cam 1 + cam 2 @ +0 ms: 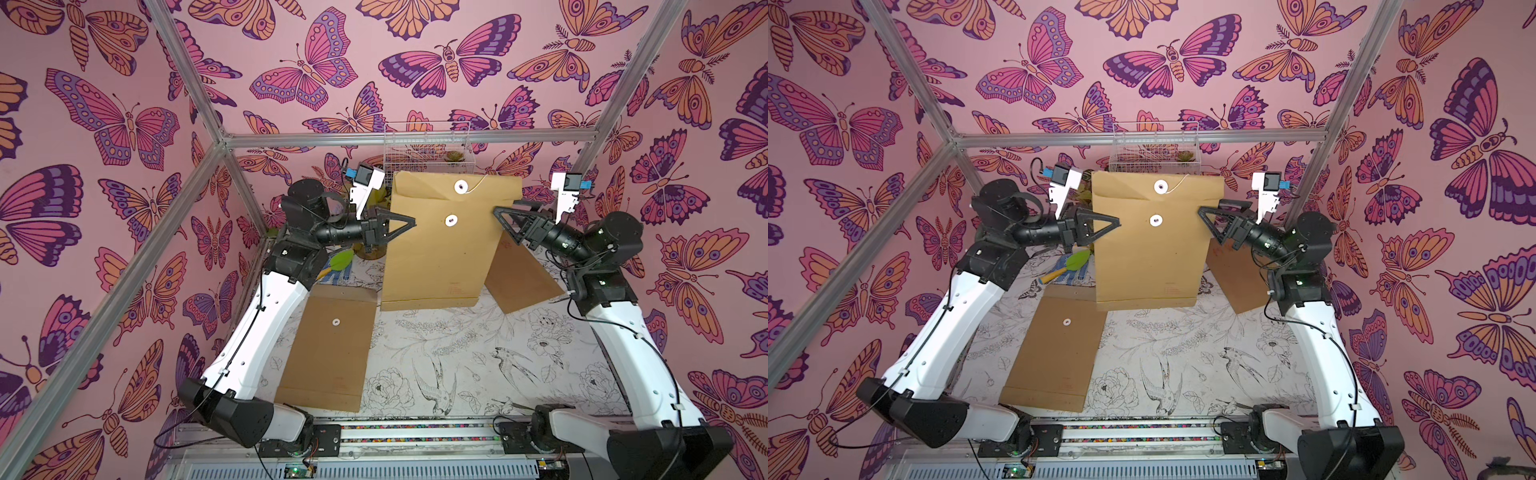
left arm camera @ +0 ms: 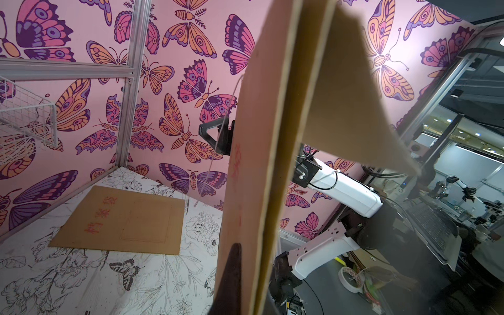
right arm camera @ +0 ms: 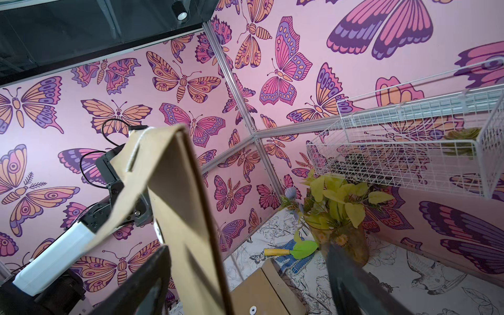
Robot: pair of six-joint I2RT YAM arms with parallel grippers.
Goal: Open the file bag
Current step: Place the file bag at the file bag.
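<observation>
The file bag (image 1: 436,257) (image 1: 1150,266) is a brown kraft envelope with two white discs, hanging upright above the table. My left gripper (image 1: 409,223) (image 1: 1116,222) (image 2: 248,289) is shut on its left edge. The top flap (image 2: 351,95) stands away from the body, and the string (image 2: 218,141) hangs loose from the upper disc (image 1: 460,186). My right gripper (image 1: 505,208) (image 1: 1210,208) (image 3: 245,281) is open at the bag's right edge. That edge (image 3: 191,218) runs between its spread fingers (image 3: 147,281), nearer one of them.
Two more brown envelopes lie on the table, one at front left (image 1: 328,353) and one under the right arm (image 1: 519,282). A white wire basket (image 1: 428,145) hangs on the back wall. Below it are a potted plant (image 3: 338,207) and a green trowel (image 1: 340,259).
</observation>
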